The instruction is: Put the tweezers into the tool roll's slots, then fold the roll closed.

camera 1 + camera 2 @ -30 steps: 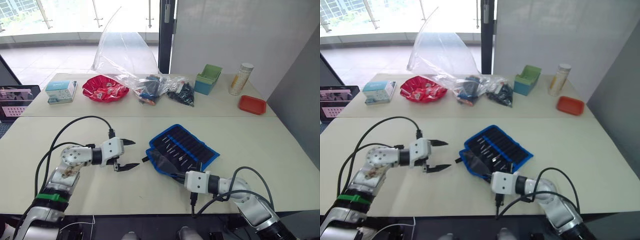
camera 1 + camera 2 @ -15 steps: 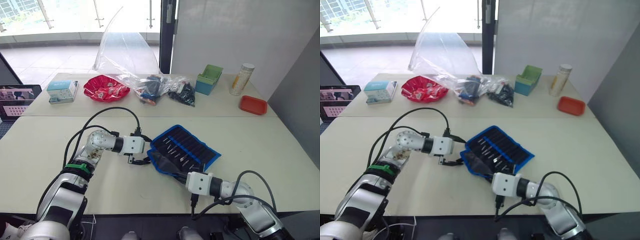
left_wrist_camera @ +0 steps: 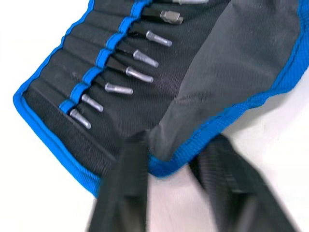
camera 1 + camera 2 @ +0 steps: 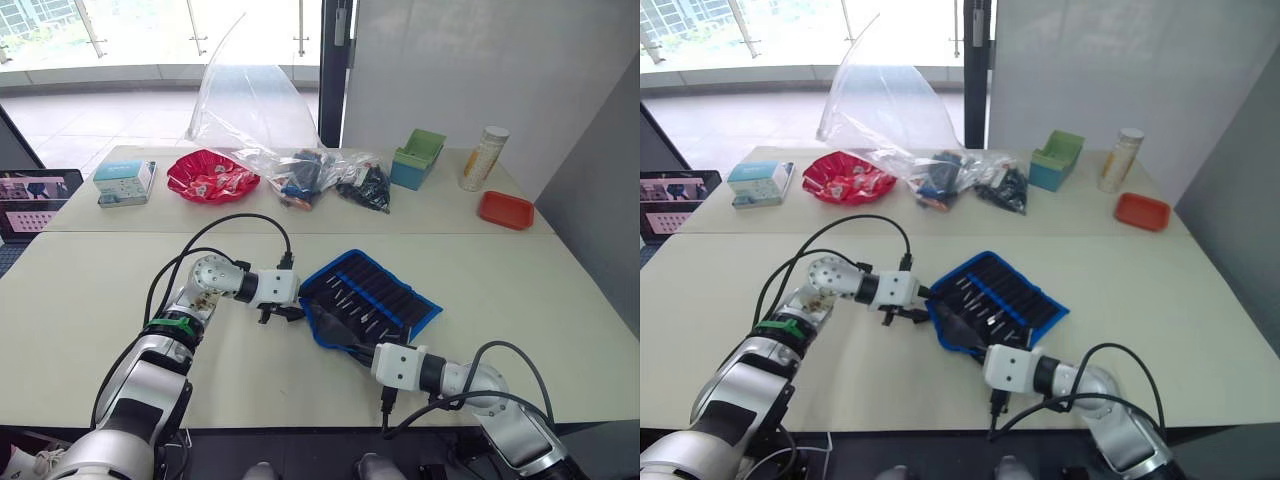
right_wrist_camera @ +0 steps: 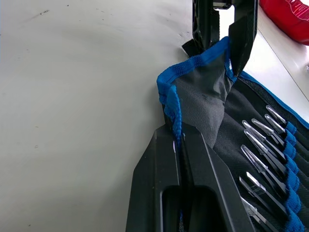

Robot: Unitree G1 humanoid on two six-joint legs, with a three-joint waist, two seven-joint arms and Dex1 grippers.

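The tool roll [image 4: 385, 290] lies open on the near table, blue edging around a black inside. Several tweezers [image 3: 140, 75] with clear-capped tips sit in its slots [image 3: 99, 58]. The near-left flap [image 5: 205, 104] is lifted off the table. My right gripper [image 4: 358, 349] is shut on the flap's blue edging [image 5: 174, 108]. My left gripper [image 4: 292, 313] is at the roll's left corner. Its fingers [image 3: 123, 193] stand one on each side of the flap's blue edge [image 3: 169, 166], with a narrow gap still between them.
On the far table are a clear plastic bag [image 4: 245, 110], a red bowl [image 4: 210, 178], bagged items [image 4: 320, 180], a green box [image 4: 417, 157], a tall can [image 4: 483, 157], a red tray [image 4: 504, 209] and a small box [image 4: 123, 183]. A screen [image 4: 35, 200] stands at far left.
My left gripper moved right from the bare table to the roll's left corner, and its wide-open fingers narrowed around the flap edge. The right gripper kept its hold on the flap.
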